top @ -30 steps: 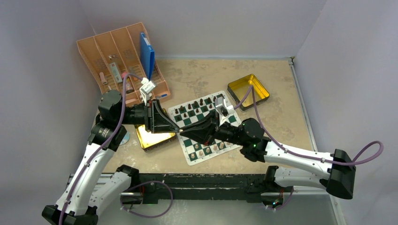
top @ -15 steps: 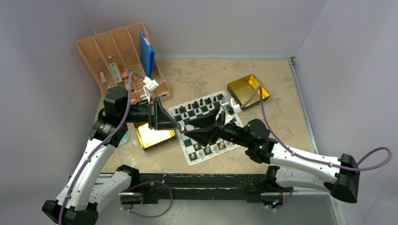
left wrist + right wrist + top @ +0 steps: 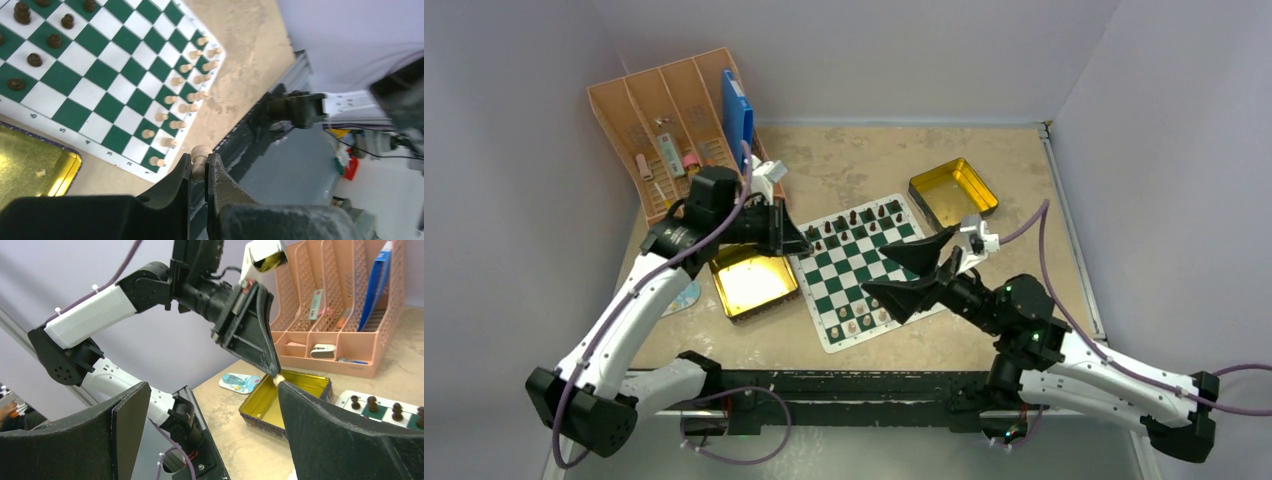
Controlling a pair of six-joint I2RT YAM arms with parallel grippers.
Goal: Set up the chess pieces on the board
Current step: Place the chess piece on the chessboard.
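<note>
- While the left gripper (image 3: 807, 247) hangs over the 10 o'clock corner of the board (image 3: 842, 285) in the top view, its fingers are closed tight on one light piece (image 3: 200, 155).
- Axis: the piece lies lengthwise along the fingers, its head poking past the tips. The fingers point toward 3 o'clock and look near level, so the piece is probably closer to flat than upright.
- Goal: the other light pieces (image 3: 859, 322) stand in two rows at the board's 6 o'clock edge, toward 5 o'clock from the fingers. The left arm, as holder, is the nearer.
- Right gripper (image 3: 876, 265): spread to its widest and empty, above the board's 3 o'clock half, facing the left gripper.
- Dark pieces (image 3: 854, 216): ranged along the 12 o'clock edge, clear of the likely path.
- Surface: a flat mat on the table (image 3: 1024, 200), with a gold tin (image 3: 752, 283) just beside it at 9 o'clock.
- Room: the light rows are closely packed and the free square cannot be told, so a downward wrist tilt and a narrow entry seem called for.
</note>
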